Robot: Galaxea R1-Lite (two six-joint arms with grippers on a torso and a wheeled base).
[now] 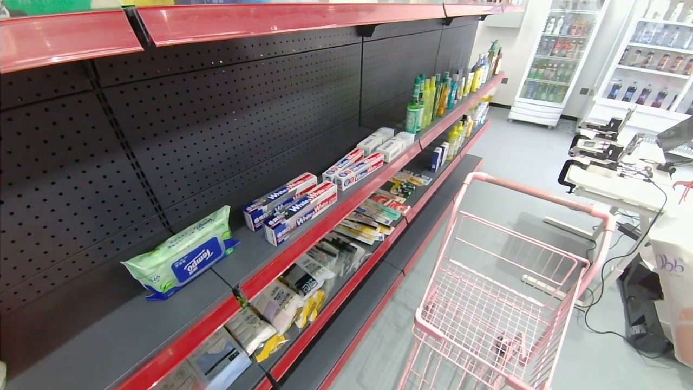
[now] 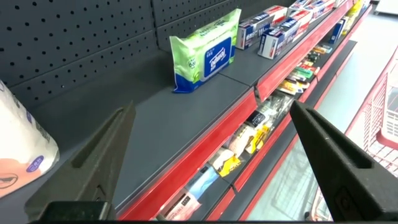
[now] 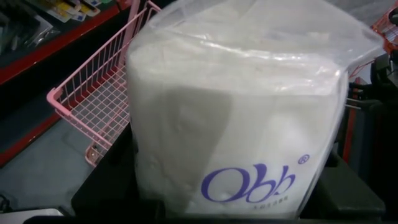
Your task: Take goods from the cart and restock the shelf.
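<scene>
A: One long shelf [image 1: 135, 330], a pink cart [image 1: 541, 195] beside it. Goods?

B: White paper pack [image 3: 236, 124] gripped in right claw [image 3: 224, 208], near the cart; green wipes pack [image 1: 181, 254] on shelf; left claw [image 2: 214, 155] spread wide above the shelf.

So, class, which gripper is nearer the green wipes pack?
Left. The left gripper faces the wipes pack along its shelf; the right gripper holds a tissue bag out by the cart.

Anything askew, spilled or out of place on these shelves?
Nothing spilled or damaged. The packets on the lower shelf overlap in an untidy heap, and the wipes pack sits alone, apart from the toothpaste boxes.
</scene>
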